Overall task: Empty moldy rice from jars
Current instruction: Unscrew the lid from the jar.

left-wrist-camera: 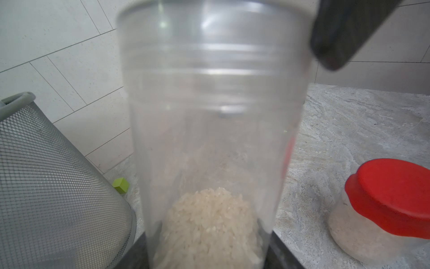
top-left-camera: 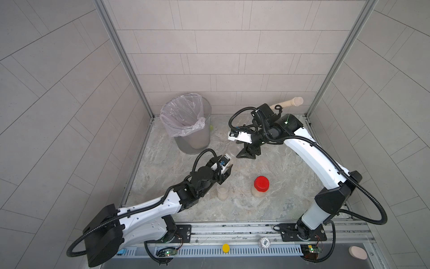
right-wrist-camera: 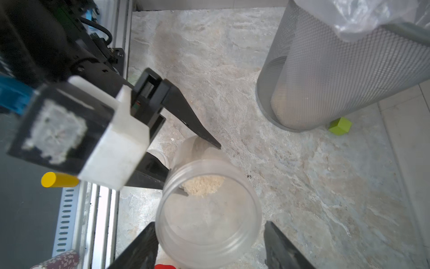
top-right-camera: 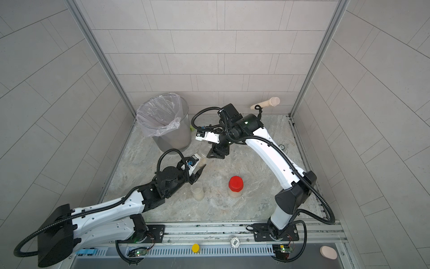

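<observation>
If the jar (right-wrist-camera: 208, 209) tips short of the bin (right-wrist-camera: 337, 76), rice (right-wrist-camera: 202, 185) spills.
Clamped by left gripper (right-wrist-camera: 203, 170); right gripper (right-wrist-camera: 209, 224) jaws apart.

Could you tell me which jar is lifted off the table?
The tilted clear jar in the left gripper; the red-lidded jar and the other clear jar stand on the table.

Nothing here reads clearly. A round white disc (top-left-camera: 264, 243) on the front rail (top-left-camera: 232, 229) carries dark print, too small to make out.
</observation>
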Robot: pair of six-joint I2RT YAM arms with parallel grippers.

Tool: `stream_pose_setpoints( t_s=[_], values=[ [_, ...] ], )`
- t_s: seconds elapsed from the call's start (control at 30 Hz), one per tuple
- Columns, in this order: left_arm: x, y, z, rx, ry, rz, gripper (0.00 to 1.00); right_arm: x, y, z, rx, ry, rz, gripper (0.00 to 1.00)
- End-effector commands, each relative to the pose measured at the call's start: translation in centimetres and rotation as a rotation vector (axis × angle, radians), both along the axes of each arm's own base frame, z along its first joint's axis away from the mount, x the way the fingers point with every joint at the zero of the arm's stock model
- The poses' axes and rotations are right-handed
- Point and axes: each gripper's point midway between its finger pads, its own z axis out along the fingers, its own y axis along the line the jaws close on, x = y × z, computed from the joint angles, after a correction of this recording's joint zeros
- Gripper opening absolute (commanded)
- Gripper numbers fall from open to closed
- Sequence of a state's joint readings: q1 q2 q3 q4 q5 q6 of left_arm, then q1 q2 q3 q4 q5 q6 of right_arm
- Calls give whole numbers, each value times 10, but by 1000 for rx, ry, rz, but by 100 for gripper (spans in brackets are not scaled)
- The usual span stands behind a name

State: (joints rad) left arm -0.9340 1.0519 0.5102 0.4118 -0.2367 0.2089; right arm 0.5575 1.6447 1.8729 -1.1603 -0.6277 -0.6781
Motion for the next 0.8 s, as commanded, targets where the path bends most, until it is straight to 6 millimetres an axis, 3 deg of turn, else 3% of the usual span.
stream_pose_setpoints(
  t_s=[0.0, 0.2, 0.33, 0.47, 0.57, 0.77],
  values=[
    [6, 2, 35, -89, -67, 33, 20, 0, -12, 22, 81, -72, -10, 78],
    [9, 4, 34, -78, -82, 50, 18, -17, -31, 32, 202, -78, -75, 81],
    [12, 2, 35, -54, -98, 53, 17, -6, -36, 55, 361, 32, -354, 90],
    [15, 1, 34, -26, -106, 62, 17, 4, -42, 77, 466, 308, -664, 90],
    [17, 2, 34, -21, -113, 73, 17, 6, -40, 74, 462, 522, -824, 79],
    [18, 4, 35, -12, -130, 83, 17, 12, -21, 48, 398, 602, -947, 82]
  ],
)
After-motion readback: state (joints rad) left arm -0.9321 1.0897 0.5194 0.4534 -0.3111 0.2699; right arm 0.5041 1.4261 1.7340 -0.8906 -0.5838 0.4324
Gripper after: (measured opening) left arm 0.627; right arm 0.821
